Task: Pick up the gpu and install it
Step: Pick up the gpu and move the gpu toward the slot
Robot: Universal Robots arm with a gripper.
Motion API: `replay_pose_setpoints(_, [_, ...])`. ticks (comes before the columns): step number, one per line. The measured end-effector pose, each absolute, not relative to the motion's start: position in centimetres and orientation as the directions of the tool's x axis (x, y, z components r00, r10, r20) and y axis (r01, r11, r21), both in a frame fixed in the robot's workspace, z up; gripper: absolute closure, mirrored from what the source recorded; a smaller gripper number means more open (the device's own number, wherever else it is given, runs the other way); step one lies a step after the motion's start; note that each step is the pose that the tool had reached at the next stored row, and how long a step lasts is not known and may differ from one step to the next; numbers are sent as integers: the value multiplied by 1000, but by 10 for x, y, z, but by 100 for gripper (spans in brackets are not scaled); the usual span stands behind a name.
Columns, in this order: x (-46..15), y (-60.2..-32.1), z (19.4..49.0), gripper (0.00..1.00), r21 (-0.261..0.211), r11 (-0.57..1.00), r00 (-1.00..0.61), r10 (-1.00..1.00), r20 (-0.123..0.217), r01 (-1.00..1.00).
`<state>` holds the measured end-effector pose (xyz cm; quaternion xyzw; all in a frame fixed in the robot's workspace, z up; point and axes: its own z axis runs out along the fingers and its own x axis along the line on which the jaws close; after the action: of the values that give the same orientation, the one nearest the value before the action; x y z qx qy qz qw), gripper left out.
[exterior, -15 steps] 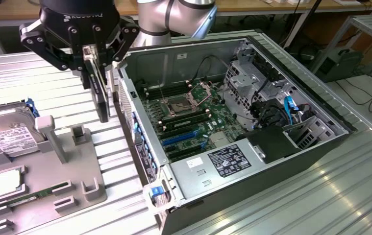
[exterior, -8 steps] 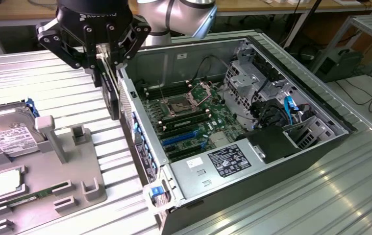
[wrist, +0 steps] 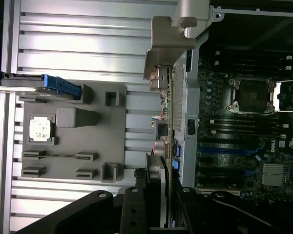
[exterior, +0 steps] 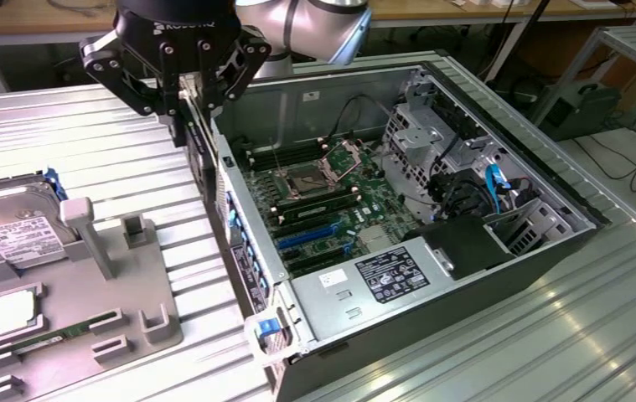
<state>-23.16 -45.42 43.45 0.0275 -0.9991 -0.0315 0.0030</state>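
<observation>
My gripper (exterior: 190,107) hangs above the left wall of the open computer case (exterior: 519,180), seen from the exterior view. It is shut on the gpu (exterior: 196,144), a thin dark card held upright and edge-on below the fingers. In the wrist view the gpu (wrist: 167,112) runs edge-on away from my gripper (wrist: 166,171), and its silver bracket (wrist: 169,44) is at the far end. The card sits outside the case wall, beside the motherboard (wrist: 244,126) with its blue slots (exterior: 308,237). It is to the left of the board, not seated in it.
A grey holder tray (exterior: 94,310) lies at the exterior view's left on the ribbed metal table (exterior: 541,335). It carries a hard drive (exterior: 16,234), a processor chip (exterior: 12,311) and a green memory stick (exterior: 38,342). Inside the case are a drive cage (exterior: 430,134) and a power supply (exterior: 385,276).
</observation>
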Motion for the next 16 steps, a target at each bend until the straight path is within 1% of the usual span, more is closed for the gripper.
replay_pose_setpoints(16, [-216, -455, 434, 72, 63, 996, -998, -55, 4, -55])
